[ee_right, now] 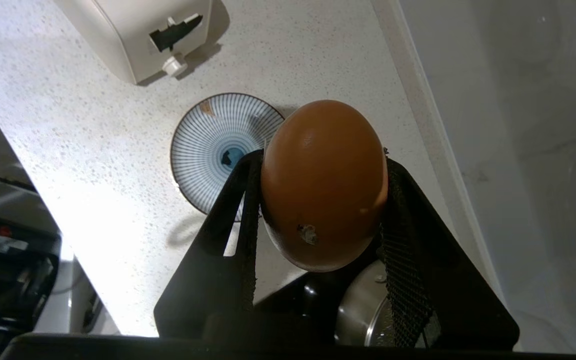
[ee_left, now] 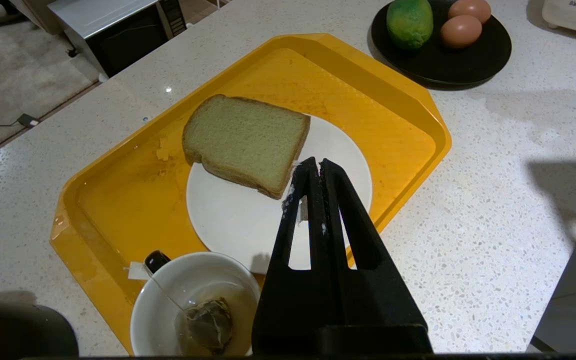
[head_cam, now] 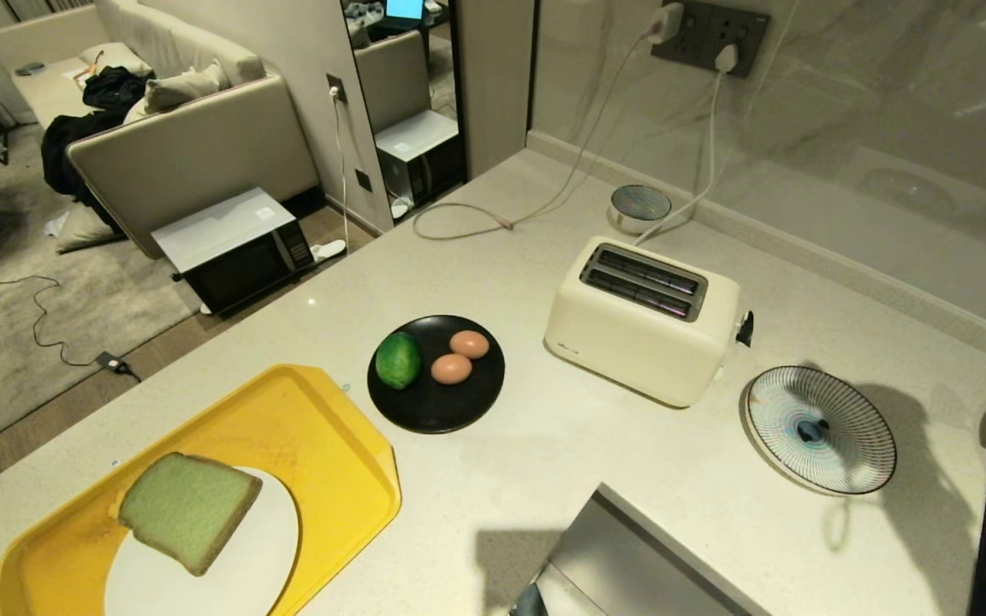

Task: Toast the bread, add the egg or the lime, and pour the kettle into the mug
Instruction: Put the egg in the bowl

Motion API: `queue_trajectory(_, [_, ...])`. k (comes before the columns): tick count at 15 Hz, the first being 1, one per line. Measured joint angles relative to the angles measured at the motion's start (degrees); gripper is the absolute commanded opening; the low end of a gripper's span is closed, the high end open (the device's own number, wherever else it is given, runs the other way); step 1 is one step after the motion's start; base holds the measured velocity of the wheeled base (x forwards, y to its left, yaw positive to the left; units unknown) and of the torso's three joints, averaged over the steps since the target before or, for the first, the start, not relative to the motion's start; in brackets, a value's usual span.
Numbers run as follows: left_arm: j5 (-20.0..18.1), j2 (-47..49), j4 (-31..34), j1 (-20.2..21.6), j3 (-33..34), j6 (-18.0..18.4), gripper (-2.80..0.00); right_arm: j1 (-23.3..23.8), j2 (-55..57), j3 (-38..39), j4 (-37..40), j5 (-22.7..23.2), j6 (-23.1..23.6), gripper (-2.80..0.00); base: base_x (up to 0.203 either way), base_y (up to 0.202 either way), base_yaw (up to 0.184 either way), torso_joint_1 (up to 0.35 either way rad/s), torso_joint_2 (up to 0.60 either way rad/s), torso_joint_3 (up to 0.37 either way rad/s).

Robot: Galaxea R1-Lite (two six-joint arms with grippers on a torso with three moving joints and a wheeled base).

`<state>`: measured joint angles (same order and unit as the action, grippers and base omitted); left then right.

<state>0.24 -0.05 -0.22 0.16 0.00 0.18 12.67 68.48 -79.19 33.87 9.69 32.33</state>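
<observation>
Egg held aloft, bread waiting on tray

Left gripper (ee_left: 315, 167) pressed shut, empty, above white plate (ee_left: 233, 220) bearing the bread (ee_left: 245, 142); right gripper (ee_right: 320, 172) clamped on the egg (ee_right: 324, 185), raised over striped dish (ee_right: 213, 150) beside toaster (head_cam: 643, 321).

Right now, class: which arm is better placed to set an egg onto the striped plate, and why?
The right. Its gripper already clamps an egg above the striped plate. The left gripper is shut, empty, over the yellow tray near the bread.
</observation>
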Motion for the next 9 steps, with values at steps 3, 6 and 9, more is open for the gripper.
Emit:
queue_trajectory(3, [0.0,0.0,-0.02,0.0,0.0,0.0,-2.8,0.0,-0.65,0.01,-0.02,-0.19,-2.43,-2.8,0.0,0.0,0.0,0.0,0.0,0.0])
queue_trajectory(6, [-0.02,0.0,-0.02,0.0,0.0,0.0,-2.8,0.0,-0.7,-0.3,-0.05,-0.44,-3.41,-2.8,0.0,0.0,0.0,0.0,0.0,0.0])
queue_trajectory(9, [0.0,0.0,-0.02,0.0,0.0,0.0,-2.8,0.0,-0.73,-0.2,-0.05,-0.4,-3.47,-2.8,0.0,0.0,0.0,0.0,0.0,0.0])
